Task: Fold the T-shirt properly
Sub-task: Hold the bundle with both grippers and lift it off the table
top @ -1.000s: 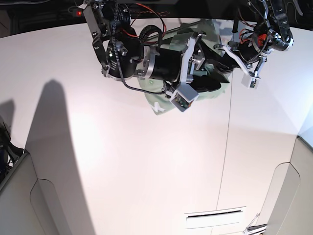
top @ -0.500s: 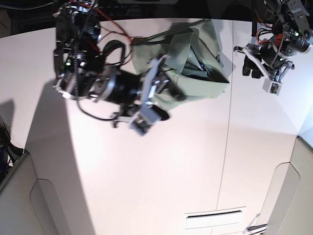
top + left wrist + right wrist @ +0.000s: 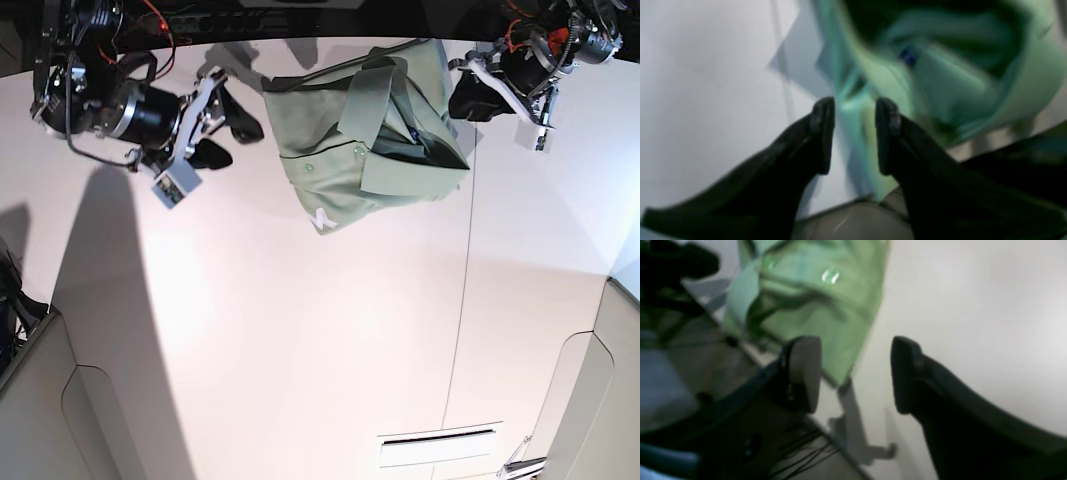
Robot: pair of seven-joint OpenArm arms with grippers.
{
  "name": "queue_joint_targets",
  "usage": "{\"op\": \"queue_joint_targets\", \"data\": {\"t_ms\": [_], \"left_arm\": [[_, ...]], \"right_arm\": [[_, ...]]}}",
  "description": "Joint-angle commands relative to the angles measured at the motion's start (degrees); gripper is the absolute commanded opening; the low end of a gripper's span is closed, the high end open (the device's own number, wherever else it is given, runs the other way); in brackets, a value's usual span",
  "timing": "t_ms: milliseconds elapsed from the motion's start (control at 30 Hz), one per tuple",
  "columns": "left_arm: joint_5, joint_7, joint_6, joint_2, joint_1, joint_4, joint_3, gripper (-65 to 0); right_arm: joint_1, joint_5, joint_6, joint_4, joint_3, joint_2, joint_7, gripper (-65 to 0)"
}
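Left wrist view: left gripper [image 3: 853, 133] parted by a modest gap, nothing between the jaws; blurred shirt [image 3: 940, 83] just beyond the tips, white bench [image 3: 706, 83] to one side.

Right wrist view: right gripper [image 3: 855, 373] spread wide and empty; a corner of the shirt [image 3: 826, 316] showing past the gap, apart from both fingers; bench [image 3: 973, 306] bare on the far side.

Base view: shirt [image 3: 375, 135] lying as a compact folded bundle at the far middle of the bench [image 3: 300, 350], collar and button placket on top, one flap turned over. Right gripper [image 3: 225, 130] off to the side of the cloth, clear of it; left gripper [image 3: 475, 95] near the opposite edge, holding nothing. Folding judged largely done, bundle loose and somewhat skewed; perhaps only squaring or smoothing left.

Against the earlier frames: a second ago both arms crowded over the shirt; half a second ago the right arm partly across it; now both drawn back and the cloth released, fully uncovered.
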Motion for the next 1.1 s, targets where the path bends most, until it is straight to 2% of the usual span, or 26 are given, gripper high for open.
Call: {"op": "queue_joint_targets", "data": {"t_ms": [0,200,333,500,767,867,1067], "left_arm": [[-1.0,-0.6,-0.4,0.3,0.3,0.7,-0.2,-42.0],[-3.4,-0.6,-0.6,2.0,0.2,-0.3,-0.2,-42.0],[-4.6,-0.6,-0.6,2.2,0.2,-4.4,-0.2,-42.0],[-8.8,1.5,-1.1,2.2,0.2,-8.0,-0.2,-42.0],[-11.5,2.0,-2.6,4.3,0.2,-8.0,0.2,-42.0],[-10.4,1.9,-2.7,4.8,0.2,-8.0,2.1,-42.0],[-3.6,0.6,-1.9,4.7,0.2,-8.0,5.9,-42.0]], "right_arm": [[-0.7,2.4,1.2,0.2,0.2,0.3,1.0,-32.3],[-2.3,5.0,1.6,-5.6,0.0,0.3,2.1,-32.3],[-2.3,8.4,3.1,-9.4,-0.3,0.3,2.4,-32.4],[-1.6,11.1,3.1,-9.7,-0.6,0.2,2.5,-40.8],[0.8,11.8,3.1,-9.7,-0.6,-1.1,2.5,-41.3],[1.3,12.5,3.1,-9.7,-0.6,-1.1,2.5,-41.3],[1.3,12.6,3.1,-9.7,-0.6,-1.2,2.5,-41.3]]}}
